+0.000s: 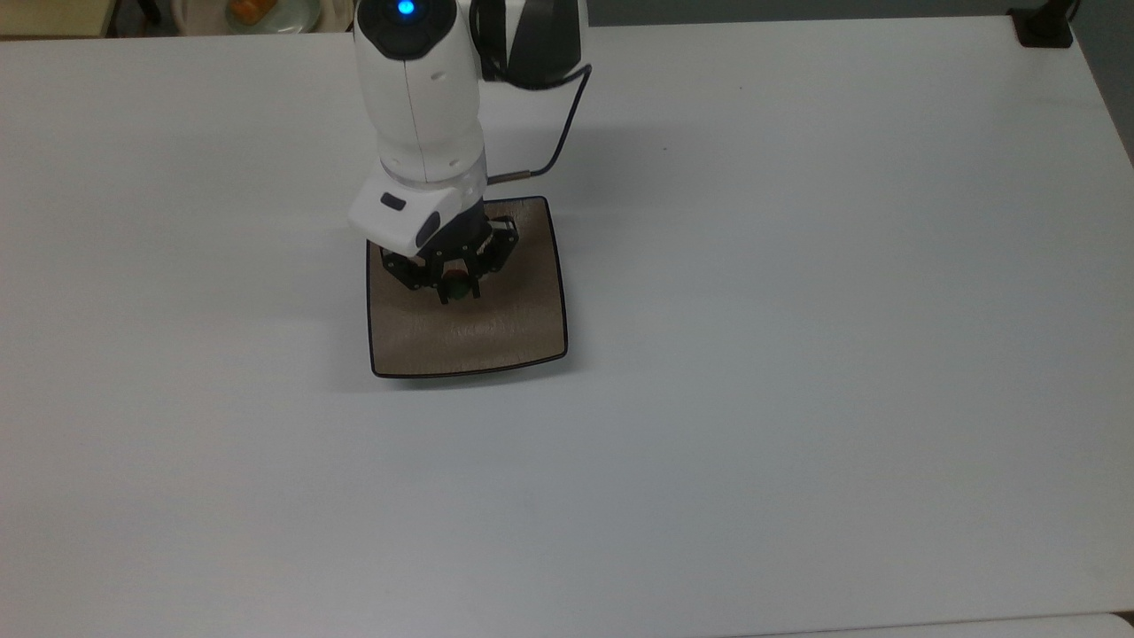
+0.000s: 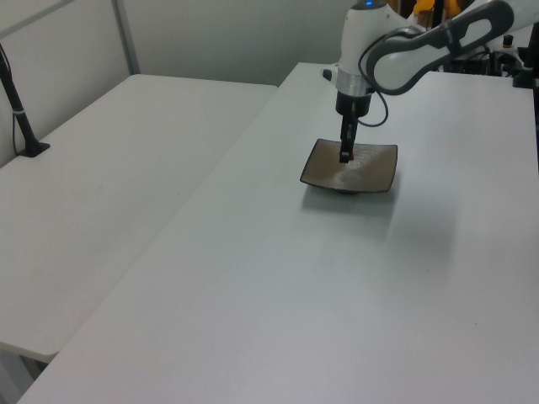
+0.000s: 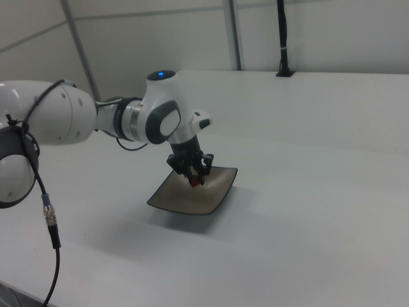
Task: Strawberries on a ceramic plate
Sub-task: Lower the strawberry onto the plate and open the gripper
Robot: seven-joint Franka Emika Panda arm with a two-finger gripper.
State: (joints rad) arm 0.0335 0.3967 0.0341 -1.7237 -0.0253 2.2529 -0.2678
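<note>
**Strawberry carried over the plate, release still to come**

In the top view, the right half of the frame is bare white table [image 1: 177,399]; left of centre lies the ceramic plate [image 1: 514,332], square, glossy tan-brown with a thin dark rim, and the white arm reaches down from the upper edge over its upper part; the gripper [image 1: 457,285] sits above the plate's middle with its fingers closed narrowly on the strawberry [image 1: 456,288], a small dark roundish thing between the tips. In the left view the gripper [image 2: 346,156] hangs upright over the plate [image 2: 324,172] in the upper right of centre, a speck of red at its tip; in the right view the strawberry [image 3: 194,181] shows red between the fingers, just above the plate [image 3: 185,199], and whether it touches the surface cannot be told. As a judgement: the pick-up and the carry are done; what is left is a short lowering, opening the fingers, and lifting clear; the task looks near its end.
</note>
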